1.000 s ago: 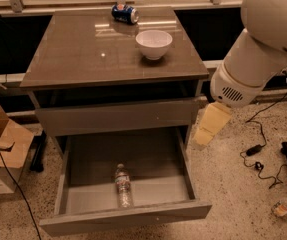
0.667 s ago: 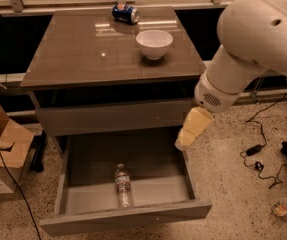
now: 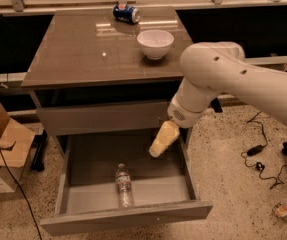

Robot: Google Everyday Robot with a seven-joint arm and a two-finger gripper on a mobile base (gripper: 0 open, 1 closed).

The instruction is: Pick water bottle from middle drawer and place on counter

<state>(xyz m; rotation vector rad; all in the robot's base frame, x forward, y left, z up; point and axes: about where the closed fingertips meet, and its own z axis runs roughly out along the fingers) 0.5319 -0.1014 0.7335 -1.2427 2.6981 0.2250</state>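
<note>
The hand [image 3: 162,141] hangs tilted down over the open middle drawer [image 3: 158,184], apparently aimed at the water bottle [image 3: 124,185] lying flat at its 7 o'clock. Whether the hand is apart or together cannot be told.

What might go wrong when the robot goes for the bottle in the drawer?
The water bottle lies on its side in the middle drawer, so a nudge may roll it. The gripper hangs over the drawer's right part, close to the side wall, and might bump it. Later, the bowl on the counter could get knocked.
</note>
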